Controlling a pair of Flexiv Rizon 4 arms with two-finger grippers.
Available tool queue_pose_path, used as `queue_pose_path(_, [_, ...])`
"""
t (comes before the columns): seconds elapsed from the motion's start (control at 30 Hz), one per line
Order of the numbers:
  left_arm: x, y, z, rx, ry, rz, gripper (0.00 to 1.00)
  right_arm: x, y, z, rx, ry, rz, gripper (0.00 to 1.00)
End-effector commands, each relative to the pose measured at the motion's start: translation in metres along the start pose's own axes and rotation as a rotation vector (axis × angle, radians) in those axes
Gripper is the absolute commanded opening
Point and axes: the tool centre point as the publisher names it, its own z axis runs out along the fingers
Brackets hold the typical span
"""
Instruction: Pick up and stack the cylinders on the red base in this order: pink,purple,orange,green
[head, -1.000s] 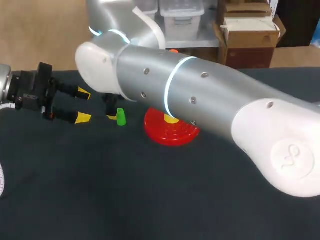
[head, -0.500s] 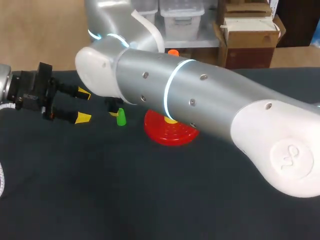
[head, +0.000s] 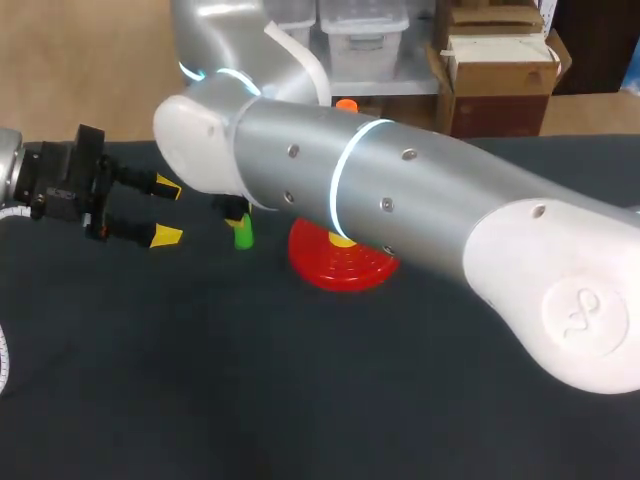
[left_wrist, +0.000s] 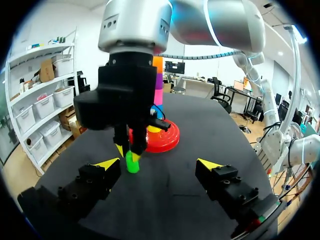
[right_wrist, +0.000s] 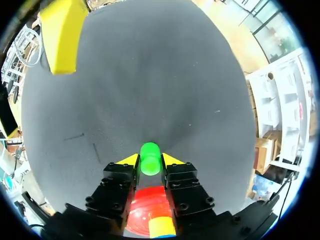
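Two grippers work over a dark table (head: 300, 400). At the far left, the left gripper (head: 166, 211) hangs well above the cloth with its fingers spread wide and nothing between them. Just beside it, toward the middle, the right gripper (right_wrist: 150, 161) points down with its fingers drawn narrow, clamped from both sides on the green cylinder (head: 243, 233). That cylinder stands upright at or barely above the table surface; which of the two cannot be told. Next comes the red base (head: 345, 264), near the green cylinder but not touching it. On the base rises a stack: the yellow cylinder lowest, then the blue, the pink and the purple, the orange cylinder (head: 346, 104) on top. The yellow cylinder (right_wrist: 161, 227) shows at the base's middle. The right arm (head: 450, 220) sweeps in from the right, hiding most of the stack from above. By this reckoning, five of six cylinders are placed in order, and only the green one remains to go on top. Counted: one base, six cylinders, one of each colour, two arms.
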Motion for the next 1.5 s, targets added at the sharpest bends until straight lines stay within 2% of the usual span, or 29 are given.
queue_pose_path(0.03, [0.000,0.000,0.000,-0.001,0.001,0.000,1.00,-0.007,-0.006,-0.036,-0.054,0.100,-0.022,0.00])
queue_pose_path(0.2, [0.000,0.000,0.000,-0.001,0.001,0.000,1.00,0.001,-0.013,-0.095,-0.020,0.061,-0.058,0.00])
queue_pose_path(0.47, [0.000,0.000,0.000,-0.001,0.001,0.000,1.00,0.035,-0.022,-0.213,0.008,-0.003,-0.107,0.00])
queue_pose_path(0.57, [0.000,0.000,0.000,-0.001,0.001,0.000,1.00,0.048,-0.020,-0.246,0.014,-0.012,-0.112,0.00])
queue_pose_path(0.67, [0.000,0.000,0.000,-0.001,0.001,0.000,1.00,0.063,-0.020,-0.266,0.019,0.001,-0.107,0.00])
queue_pose_path(0.87, [0.000,0.000,0.000,-0.001,0.001,0.000,1.00,0.091,-0.018,-0.281,-0.002,-0.029,-0.051,0.00])
queue_pose_path(1.0, [0.000,0.000,0.000,-0.001,0.001,0.000,1.00,0.101,-0.018,-0.286,-0.024,-0.029,-0.037,0.00])
queue_pose_path(1.27, [0.000,0.000,0.000,-0.001,0.001,0.000,1.00,0.119,-0.018,-0.281,-0.063,0.043,0.002,0.00])
queue_pose_path(1.5, [0.000,0.000,0.000,-0.001,0.001,0.000,1.00,0.127,-0.020,-0.273,-0.074,0.050,0.026,0.00])
